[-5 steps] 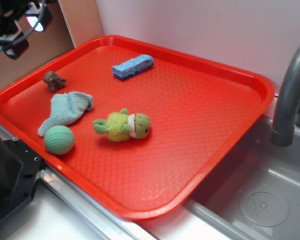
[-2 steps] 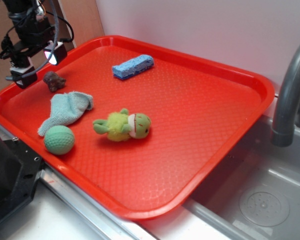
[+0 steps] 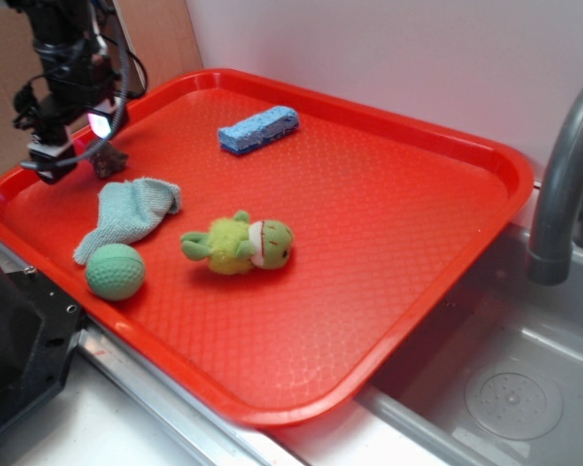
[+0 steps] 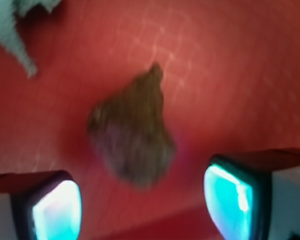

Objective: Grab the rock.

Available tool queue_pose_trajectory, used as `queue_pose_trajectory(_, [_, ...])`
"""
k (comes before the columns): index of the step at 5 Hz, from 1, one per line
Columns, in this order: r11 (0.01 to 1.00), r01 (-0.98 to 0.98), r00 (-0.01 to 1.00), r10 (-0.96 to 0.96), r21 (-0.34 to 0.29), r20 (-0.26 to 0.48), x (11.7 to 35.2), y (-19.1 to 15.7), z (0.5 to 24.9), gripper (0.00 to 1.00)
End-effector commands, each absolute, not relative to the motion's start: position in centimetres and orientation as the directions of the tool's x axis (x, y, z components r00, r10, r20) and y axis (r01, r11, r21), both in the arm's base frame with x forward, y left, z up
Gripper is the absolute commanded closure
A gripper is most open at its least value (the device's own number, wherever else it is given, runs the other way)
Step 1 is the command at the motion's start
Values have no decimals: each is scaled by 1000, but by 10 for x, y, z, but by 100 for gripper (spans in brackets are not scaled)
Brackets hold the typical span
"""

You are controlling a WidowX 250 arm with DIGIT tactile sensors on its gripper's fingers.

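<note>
Partly hidden behind the hand (image 3: pixel 73 146) in the exterior view and blurred in the wrist view, the rock (image 4: pixel 132 135) lies on the red tray (image 3: pixel 389 320) just ahead of the hand's spread fingers (image 4: pixel 57 207), untouched, with a cloth (image 3: pixel 131 214), ball (image 3: pixel 115 271), plush toy (image 3: pixel 241 243) and sponge (image 3: pixel 258 128) beyond.

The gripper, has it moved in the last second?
Yes. The gripper has come down and rightward over the tray, now just above the rock.

- My gripper (image 3: pixel 70 146) is lower and nearer the rock (image 3: pixel 110 161) than a second ago, when I hung up and left of it.
- The rock now sits just ahead of my open fingers (image 4: pixel 57 210).
</note>
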State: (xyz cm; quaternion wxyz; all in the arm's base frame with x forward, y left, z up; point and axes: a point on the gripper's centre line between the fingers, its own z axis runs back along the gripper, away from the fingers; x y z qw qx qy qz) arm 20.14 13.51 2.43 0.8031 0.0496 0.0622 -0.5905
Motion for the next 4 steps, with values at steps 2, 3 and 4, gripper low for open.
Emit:
queue_pose_trajectory(2, [356,917,377,-921,177,-99,210,89,84,100])
queue_pose_trajectory(3, [441,856,475,-877,268,-72,213,42,135,100])
queue_pose_trajectory(4, [493,818,501,-864,296,53,219,21,190,100])
